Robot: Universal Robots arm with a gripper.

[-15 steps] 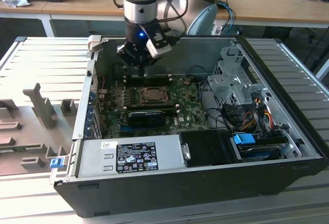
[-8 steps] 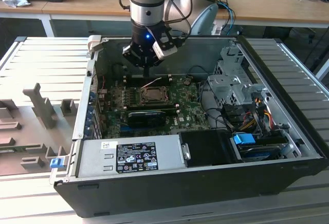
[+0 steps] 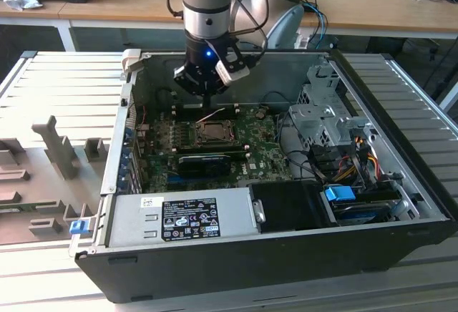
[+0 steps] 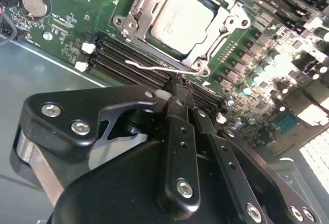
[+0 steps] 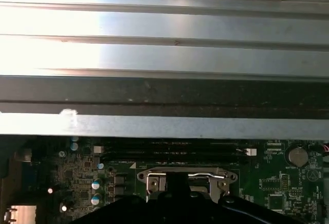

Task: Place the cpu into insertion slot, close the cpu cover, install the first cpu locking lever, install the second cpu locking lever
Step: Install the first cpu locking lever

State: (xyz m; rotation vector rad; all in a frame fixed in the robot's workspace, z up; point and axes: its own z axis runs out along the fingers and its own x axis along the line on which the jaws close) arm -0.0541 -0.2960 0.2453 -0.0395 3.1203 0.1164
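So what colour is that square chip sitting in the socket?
Pale silver-grey, a plain metal face. The cpu shows best in the second wrist view.

Above the socket (image 3: 213, 132) you have open room inside the case (image 3: 401, 255). The gripper (image 3: 207, 102) stands at the socket's far edge, near the memory slots (image 4: 134, 62). A thin lever (image 4: 159, 68) crosses beside the socket; the black card (image 3: 204, 162) sits just this side.
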